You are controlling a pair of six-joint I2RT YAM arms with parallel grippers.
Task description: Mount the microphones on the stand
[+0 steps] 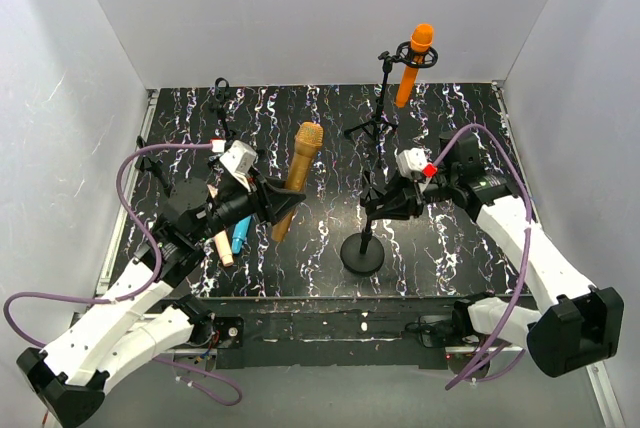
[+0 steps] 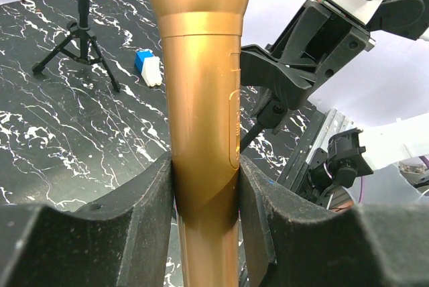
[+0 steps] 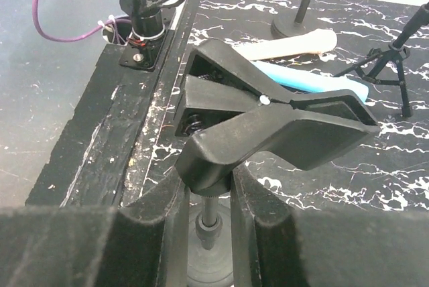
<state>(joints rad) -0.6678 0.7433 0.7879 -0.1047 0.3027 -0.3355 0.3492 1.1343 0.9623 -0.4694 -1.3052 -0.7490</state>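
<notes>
My left gripper [image 1: 283,204] is shut on the gold-bronze microphone [image 1: 300,170], holding it tilted above the table; the left wrist view shows its body [image 2: 201,99] pinched between my fingers [image 2: 204,193]. My right gripper [image 1: 388,202] is shut on the neck of the black clip [image 3: 268,126] atop the round-base stand [image 1: 362,252], with the fingers either side of it [image 3: 206,200]. The orange microphone [image 1: 414,64] sits clipped in the back tripod stand [image 1: 378,118]. The light blue microphone [image 1: 241,237] and the pale pink-beige microphone [image 1: 221,245] lie on the table under my left arm.
Another tripod stand [image 1: 222,108] is at the back left. A small blue-and-white block [image 2: 147,67] lies near the back tripod. White walls enclose the black marbled table [image 1: 330,148]. In the right wrist view the table's near edge rail [image 3: 127,133] is on the left.
</notes>
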